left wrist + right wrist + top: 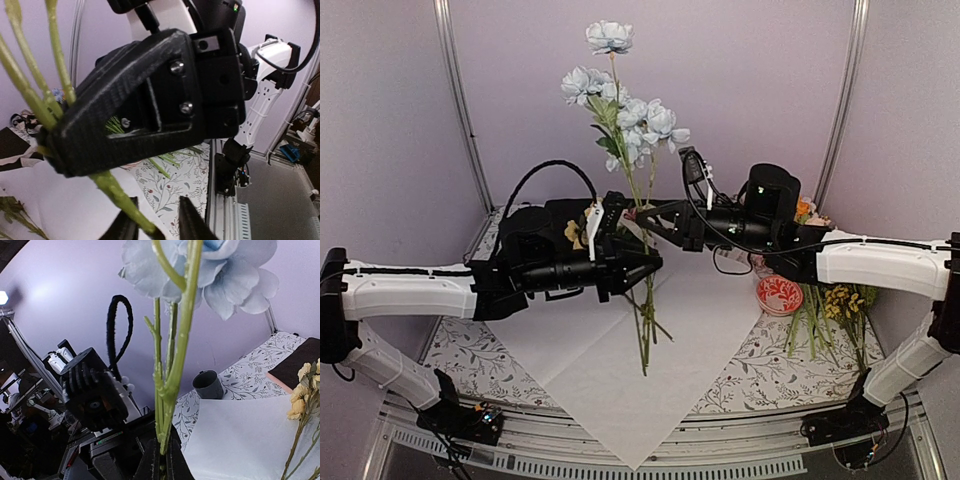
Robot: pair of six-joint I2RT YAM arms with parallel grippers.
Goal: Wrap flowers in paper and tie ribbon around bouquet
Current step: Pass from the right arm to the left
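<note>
Right tool point(161, 454) tight on flowers point(645, 125) over paper point(620, 400), left tool point(157, 224) half-spread around them.

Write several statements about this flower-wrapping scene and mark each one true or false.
1. The pale blue blooms on long green stems are held upright above the table. True.
2. The large thin white paper sheet is wrapped around them. False: it lies flat on the table beneath them.
3. The right gripper is shut on the stems. True.
4. The yellow-flowered sprigs are bundled in the sheet. False: they lie on the table, to the right of the sheet.
5. The left gripper has a green stem between its fingers. True.
</note>
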